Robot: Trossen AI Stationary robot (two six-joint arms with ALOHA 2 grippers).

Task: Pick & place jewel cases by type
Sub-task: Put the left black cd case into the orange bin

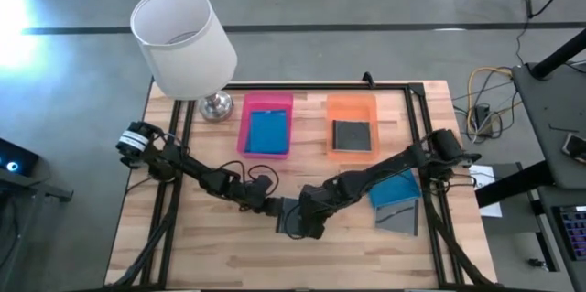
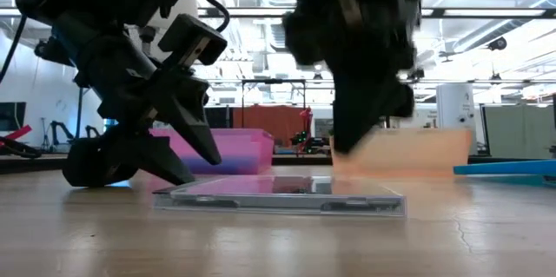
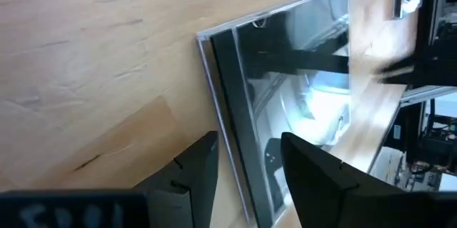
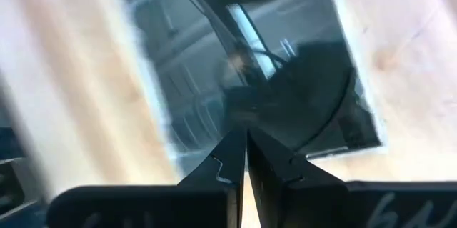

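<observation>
The left gripper [image 3: 246, 178] has its two dark, angular fingers [image 3: 193, 174] parted, straddling the hinge edge of a clear jewel case [image 3: 293, 106] that lies flat on the table [image 1: 201, 237]. The right gripper [image 4: 246, 160] hangs over the same case with its notched black fingers [image 4: 227, 164] pressed together, holding nothing (only a thin seam shows between them). In the low view the case [image 2: 282, 196] is a thin, glossy slab of transparent plastic with a dark spine, resting level on the wood near the table's front middle; the left gripper [image 2: 187, 125] slants down to its end, and the right gripper [image 2: 365, 112] hovers just above it, blurred. Its lid mirrors ceiling lights and the arms, and a dark disc shape shows through the plastic in the right wrist view.

From above, both jointed dark arms reach inward and meet over the case [image 1: 291, 211]. The table is pale butcher-block wood with visible plank seams, framed by black rails. Behind the arms sit two rectangular trays: a pink tray [image 1: 265, 102] holding a translucent blue case [image 1: 267, 132], and an orange tray [image 1: 352, 103] holding a grey case [image 1: 352, 135]. By the right arm another blue case [image 1: 399, 188] lies partly over a grey one [image 1: 399, 219]. A white cylindrical lamp shade [image 1: 181, 43] stands at the table's far left corner.
</observation>
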